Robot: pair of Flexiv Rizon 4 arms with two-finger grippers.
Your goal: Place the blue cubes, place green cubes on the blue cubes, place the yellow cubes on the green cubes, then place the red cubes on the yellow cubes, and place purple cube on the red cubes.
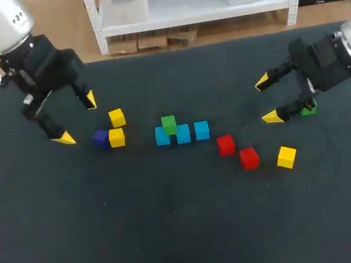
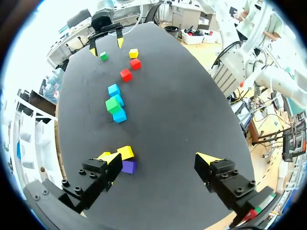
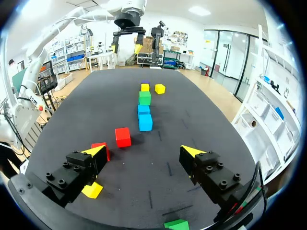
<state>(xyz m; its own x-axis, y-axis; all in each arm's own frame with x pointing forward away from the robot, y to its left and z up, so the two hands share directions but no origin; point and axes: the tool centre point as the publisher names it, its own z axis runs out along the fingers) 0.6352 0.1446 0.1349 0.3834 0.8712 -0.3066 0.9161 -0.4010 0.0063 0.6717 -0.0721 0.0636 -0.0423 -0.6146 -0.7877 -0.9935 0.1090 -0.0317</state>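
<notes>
Left gripper (image 1: 77, 119): jaws spread wide, nothing between them; over the table's left part, just left of the purple and yellow cubes.
Right gripper (image 1: 267, 99): jaws spread wide, holding nothing; at the table's right side, well apart from the blue row.
Row of three blue plastic cubes (image 1: 182, 134): side by side near the middle of the dark table (image 1: 177, 236).
Green plastic cube (image 1: 169, 124): on top of the blue row, toward its left end.
Second green cube (image 1: 308, 109): on the table under the right arm's wrist, behind the fingers (image 3: 176, 224).
Small purple cube (image 1: 101, 139): left of the row, touching one yellow cube.
Two yellow plastic cubes (image 1: 116, 137): one beside the purple, the other just behind it.
Third yellow cube (image 1: 286, 156): right of the reds, near the right gripper.
Two red plastic cubes (image 1: 226, 144): on the table right of the blue row, close together, not touching.
</notes>
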